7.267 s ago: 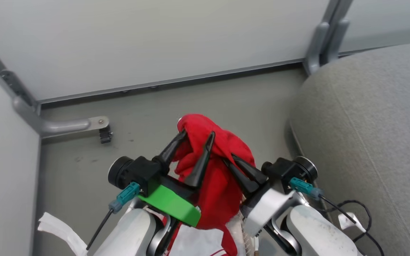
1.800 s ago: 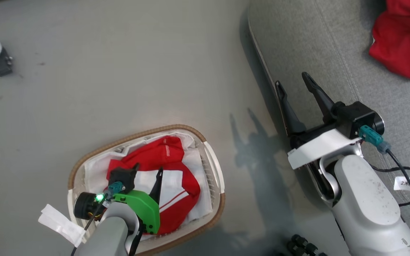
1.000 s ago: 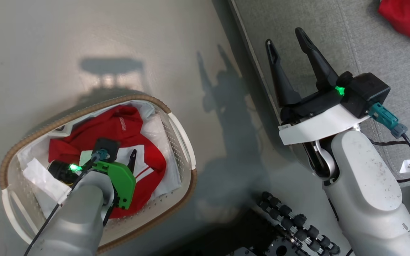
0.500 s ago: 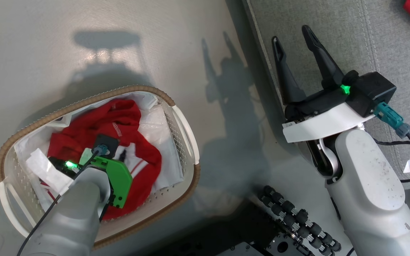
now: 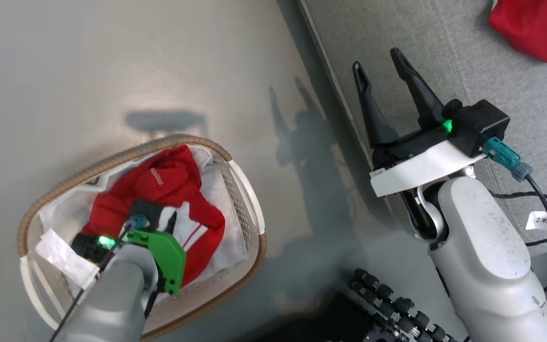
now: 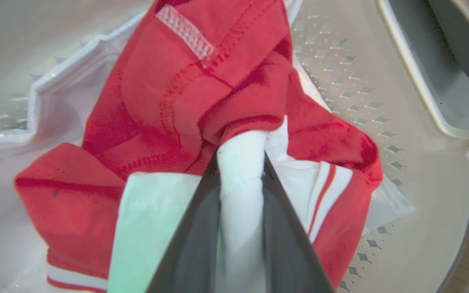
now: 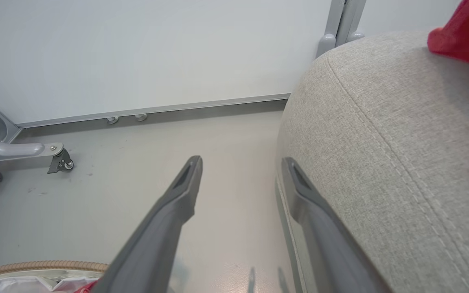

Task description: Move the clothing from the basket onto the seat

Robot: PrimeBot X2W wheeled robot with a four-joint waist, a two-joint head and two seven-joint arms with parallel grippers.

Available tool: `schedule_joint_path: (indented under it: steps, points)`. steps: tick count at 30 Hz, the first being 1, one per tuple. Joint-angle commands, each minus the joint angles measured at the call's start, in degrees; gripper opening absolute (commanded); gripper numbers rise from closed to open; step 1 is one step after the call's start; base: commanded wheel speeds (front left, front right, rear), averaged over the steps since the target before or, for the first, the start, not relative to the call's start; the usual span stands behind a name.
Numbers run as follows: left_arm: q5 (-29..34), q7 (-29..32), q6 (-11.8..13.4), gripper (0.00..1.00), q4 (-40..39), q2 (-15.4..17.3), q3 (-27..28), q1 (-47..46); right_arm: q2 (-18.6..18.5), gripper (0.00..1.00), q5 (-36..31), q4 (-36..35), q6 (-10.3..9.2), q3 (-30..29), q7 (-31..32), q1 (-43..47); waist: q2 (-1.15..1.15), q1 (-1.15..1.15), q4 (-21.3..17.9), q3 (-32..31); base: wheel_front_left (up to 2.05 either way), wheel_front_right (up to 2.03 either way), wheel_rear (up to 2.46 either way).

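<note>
The left gripper (image 6: 240,156) is down inside the laundry basket (image 5: 250,199), fingers clamped on a white fold of the red-and-white garment (image 5: 169,183), which lies bunched on the white liner (image 5: 228,247). The basket stands left of the seat (image 5: 515,104). The right gripper (image 5: 376,59) hangs spread and empty over the seat's left edge. The plain red garment (image 5: 534,26) lies on the seat, far right.
</note>
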Motion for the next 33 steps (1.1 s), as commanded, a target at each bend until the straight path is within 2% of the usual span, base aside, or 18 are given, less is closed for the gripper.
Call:
schedule_joint_path:
  steps: [1,9,17,24,33]
  points:
    - [-0.45,-0.35,-0.14,0.0,-0.59,-0.39,-0.42,1.55,-0.17,1.0,-0.28,0.83,-0.08,-0.15,-0.12,1.31,0.0,0.0,1.65,-4.98,0.0,0.0,0.0]
    - [-1.25,-0.52,-0.16,0.0,-7.88,-0.84,-1.77,7.03,-0.18,1.0,-1.93,3.7,-0.07,-0.87,-0.13,4.59,0.0,0.0,5.54,-13.5,0.0,0.0,0.0]
    - [0.04,-0.51,-0.17,0.0,-15.82,-0.4,1.21,12.96,-0.61,1.0,-2.99,5.58,-0.08,-2.07,-0.12,8.58,0.0,0.0,10.16,-20.76,0.0,0.0,0.0]
    - [2.43,-0.52,-0.17,0.0,-23.31,-1.43,5.3,17.4,-1.7,1.0,-3.15,7.25,-0.08,-2.44,-0.12,12.05,0.0,0.0,14.16,-26.8,0.0,0.0,0.0]
    - [5.85,-0.52,-0.17,0.0,-34.88,-2.37,11.69,22.36,-2.3,1.0,-2.91,8.63,-0.08,-2.66,-0.13,16.4,0.0,0.0,17.48,-33.34,0.0,0.0,0.0]
